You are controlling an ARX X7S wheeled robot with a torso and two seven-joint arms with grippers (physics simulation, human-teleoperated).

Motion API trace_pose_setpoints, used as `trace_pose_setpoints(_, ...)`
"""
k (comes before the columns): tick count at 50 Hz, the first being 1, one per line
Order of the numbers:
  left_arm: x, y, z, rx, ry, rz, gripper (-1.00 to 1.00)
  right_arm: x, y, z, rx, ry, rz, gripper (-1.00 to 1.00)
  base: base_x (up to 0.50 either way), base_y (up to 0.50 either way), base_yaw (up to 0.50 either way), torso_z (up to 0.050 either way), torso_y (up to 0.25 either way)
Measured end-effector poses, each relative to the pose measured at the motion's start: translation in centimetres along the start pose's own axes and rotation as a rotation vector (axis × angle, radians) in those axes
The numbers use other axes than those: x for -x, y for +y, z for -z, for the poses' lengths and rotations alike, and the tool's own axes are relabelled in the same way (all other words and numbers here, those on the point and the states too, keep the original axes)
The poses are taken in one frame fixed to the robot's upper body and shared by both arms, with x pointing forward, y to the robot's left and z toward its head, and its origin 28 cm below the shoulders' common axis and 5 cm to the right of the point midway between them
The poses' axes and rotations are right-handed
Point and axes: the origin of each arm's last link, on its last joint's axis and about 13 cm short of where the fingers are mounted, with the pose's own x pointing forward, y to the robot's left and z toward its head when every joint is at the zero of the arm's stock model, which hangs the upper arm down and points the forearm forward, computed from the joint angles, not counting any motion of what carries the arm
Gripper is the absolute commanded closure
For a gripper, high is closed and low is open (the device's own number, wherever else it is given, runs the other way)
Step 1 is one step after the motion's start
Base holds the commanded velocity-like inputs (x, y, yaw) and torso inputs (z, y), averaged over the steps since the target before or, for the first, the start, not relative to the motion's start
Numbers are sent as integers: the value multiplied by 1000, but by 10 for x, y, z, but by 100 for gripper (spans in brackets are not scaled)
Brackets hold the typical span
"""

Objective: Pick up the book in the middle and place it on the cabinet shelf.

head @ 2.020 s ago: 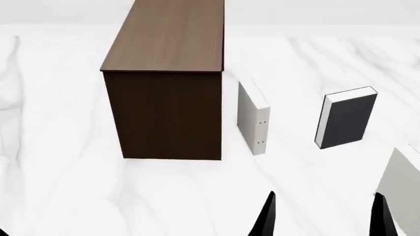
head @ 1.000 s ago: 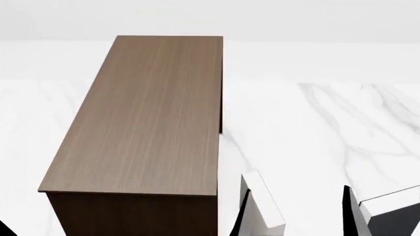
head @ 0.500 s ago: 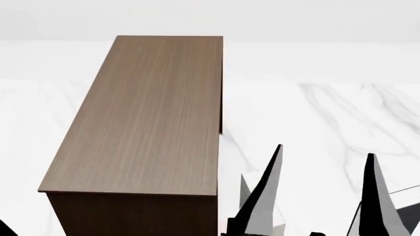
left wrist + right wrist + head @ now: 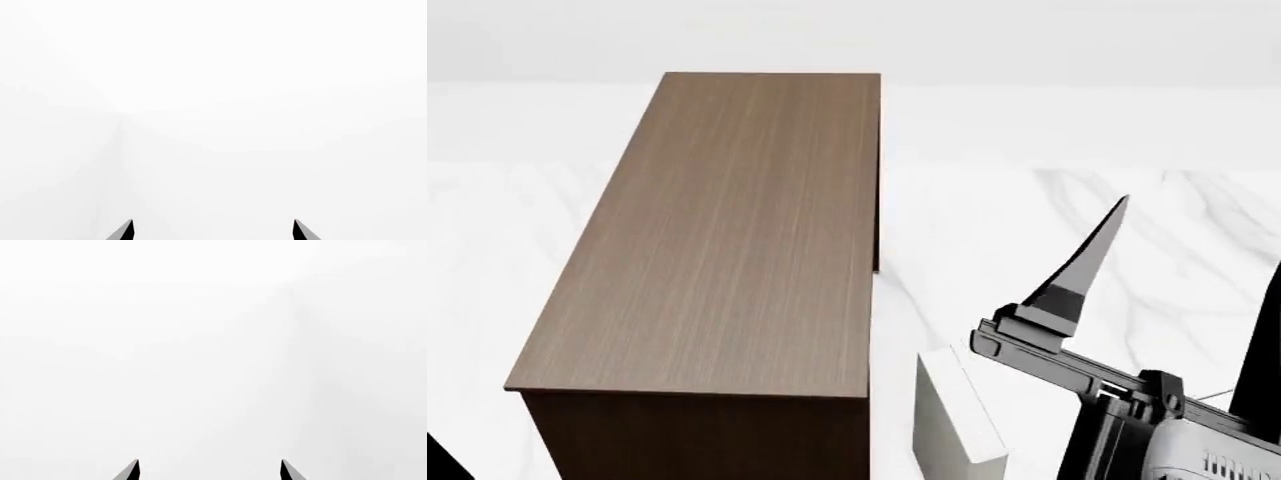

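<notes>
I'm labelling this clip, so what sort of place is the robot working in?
Probably a bare simulated test room, not a real home: a tall dark brown wood-grain cabinet and an off-white binder-like book stand on a white marble-patterned floor under featureless white surroundings.

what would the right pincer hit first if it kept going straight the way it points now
Probably nothing: the right pincer, open, faces only blank white in its wrist view, so the way looks free, though depth is unclear.
</notes>
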Motion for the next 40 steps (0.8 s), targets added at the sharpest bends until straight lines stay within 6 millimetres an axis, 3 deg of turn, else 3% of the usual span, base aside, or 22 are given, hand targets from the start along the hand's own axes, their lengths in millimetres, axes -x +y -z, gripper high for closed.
trace_pose_setpoints(40,4,-1,8,2,66,21,-100,-35,8,48,224,295,421,-100,0,0,0,0,0)
